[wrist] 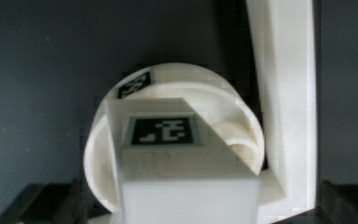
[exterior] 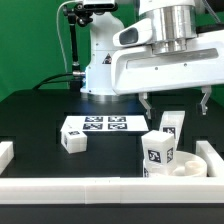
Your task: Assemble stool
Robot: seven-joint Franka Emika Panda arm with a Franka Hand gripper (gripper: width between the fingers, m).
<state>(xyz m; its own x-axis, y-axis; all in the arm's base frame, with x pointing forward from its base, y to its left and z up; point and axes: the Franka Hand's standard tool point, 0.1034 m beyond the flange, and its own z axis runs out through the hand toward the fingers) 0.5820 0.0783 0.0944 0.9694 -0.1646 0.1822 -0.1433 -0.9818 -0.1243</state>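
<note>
My claw [exterior: 176,104] hangs empty, jaws wide apart, straight above the seat [exterior: 182,166] and a tagged leg [exterior: 157,150] upright against it, on the bench [exterior: 35,120] near the front rail [exterior: 100,188]; I judge a turn of the claw at this height comes next.

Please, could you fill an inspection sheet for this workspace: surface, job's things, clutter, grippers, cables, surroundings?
Surface: black table, white rails along its edges, marker board in the middle.
Job's things: one leg lies alone beside the marker board; seat and other legs stand grouped by the exterior view's right rail; joined or not, cannot tell.
Clutter: nothing seen.
Grippers: gripper above the group, jaws open, holding nothing.
Cables: black cable behind, beside the robot base.
Surroundings: green backdrop.
</note>
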